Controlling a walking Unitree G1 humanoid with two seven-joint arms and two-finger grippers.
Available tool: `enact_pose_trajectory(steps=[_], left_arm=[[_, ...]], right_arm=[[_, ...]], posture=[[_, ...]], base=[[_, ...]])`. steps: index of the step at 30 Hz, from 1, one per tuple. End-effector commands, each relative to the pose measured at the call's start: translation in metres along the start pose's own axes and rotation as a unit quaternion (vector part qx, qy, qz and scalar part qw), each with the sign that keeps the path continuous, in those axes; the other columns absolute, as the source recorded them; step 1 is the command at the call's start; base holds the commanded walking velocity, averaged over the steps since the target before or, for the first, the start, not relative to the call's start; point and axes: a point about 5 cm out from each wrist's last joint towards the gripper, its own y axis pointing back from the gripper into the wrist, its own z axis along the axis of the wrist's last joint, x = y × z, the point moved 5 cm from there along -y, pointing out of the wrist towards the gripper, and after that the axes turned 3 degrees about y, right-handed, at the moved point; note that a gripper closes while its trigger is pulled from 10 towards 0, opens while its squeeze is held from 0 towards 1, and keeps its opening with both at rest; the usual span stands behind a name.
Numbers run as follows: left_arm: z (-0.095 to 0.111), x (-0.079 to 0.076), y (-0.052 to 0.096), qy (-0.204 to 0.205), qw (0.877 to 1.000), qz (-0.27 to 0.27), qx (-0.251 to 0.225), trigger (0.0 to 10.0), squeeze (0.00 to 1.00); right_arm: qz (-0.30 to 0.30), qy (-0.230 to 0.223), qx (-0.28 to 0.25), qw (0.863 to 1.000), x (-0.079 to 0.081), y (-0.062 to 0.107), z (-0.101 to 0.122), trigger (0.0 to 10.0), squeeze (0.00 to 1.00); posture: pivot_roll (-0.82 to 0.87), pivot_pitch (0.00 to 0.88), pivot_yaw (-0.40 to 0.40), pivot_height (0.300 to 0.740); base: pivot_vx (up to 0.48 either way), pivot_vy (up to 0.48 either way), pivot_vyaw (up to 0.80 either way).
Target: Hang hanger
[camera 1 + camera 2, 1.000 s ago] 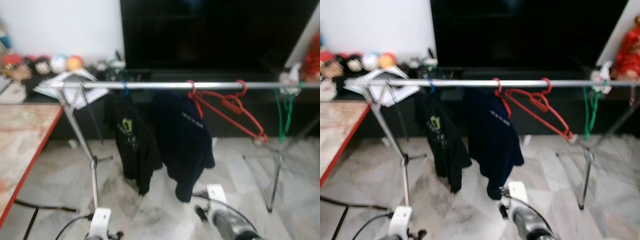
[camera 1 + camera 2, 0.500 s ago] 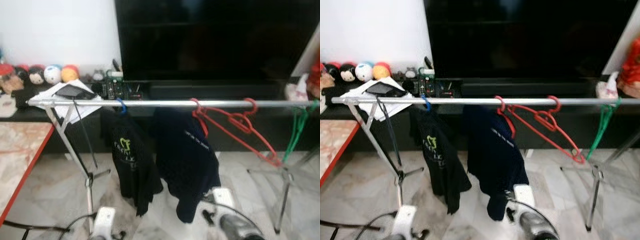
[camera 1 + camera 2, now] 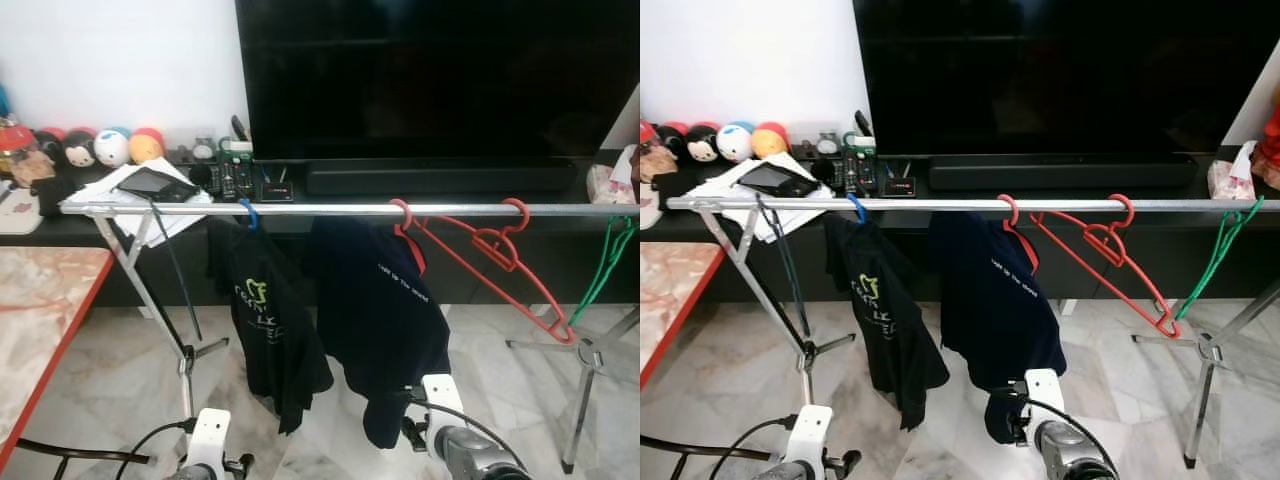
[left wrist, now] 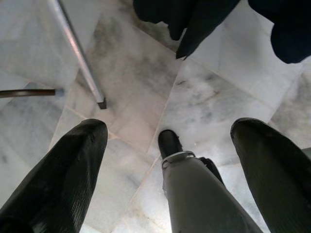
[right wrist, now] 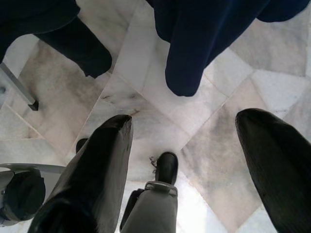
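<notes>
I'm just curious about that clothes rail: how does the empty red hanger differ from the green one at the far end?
The red hanger is empty and hangs tilted, its long side slanting down toward the green hanger. The red hanger is broad and spread out along the rail; the green hanger looks narrow and slants down to the left. The red one hangs nearer the dark navy shirt; the green one hangs near the rail's end. Both hook over the same rail and carry no clothes.

You see a yellow-green logo with lettering on the black shirt point(image 3: 268, 320) at nine o'clock of the navy shirt point(image 3: 385, 320), which carries one slanted line of small white print, but neither text is sharp enough to read.
</notes>
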Motion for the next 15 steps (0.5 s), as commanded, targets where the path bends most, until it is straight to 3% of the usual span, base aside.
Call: enact_pose_trajectory(steps=[1, 13, 15], left_arm=[[-0.0038, -0.0035, 0.0, -0.003, 1.0, -0.004, 0.006, 10.0, 0.0], [-0.0034, -0.0041, -0.0001, -0.001, 1.0, -0.004, 0.005, 10.0, 0.0], [-0.003, -0.0025, 0.0, -0.003, 1.0, 0.004, 0.003, 10.0, 0.0]], right_arm=[[-0.001, 0.001, -0.003, 1.0, -0.0017, 0.0002, 0.0032, 10.0, 0.0], [0.0, 0.004, -0.003, 1.0, -0.0023, 0.0004, 0.0034, 10.0, 0.0], [0.0, 0.004, -0.003, 1.0, -0.0023, 0.0004, 0.0034, 10.0, 0.0]], posture=[[-0.07, 0.0, -0.004, 0.74], [-0.07, 0.0, -0.007, 0.74], [-0.07, 0.0, -0.007, 0.74]], base=[[0.0, -0.469, 0.0], [0.0, -0.467, 0.0], [0.0, 0.0, 0.0]])
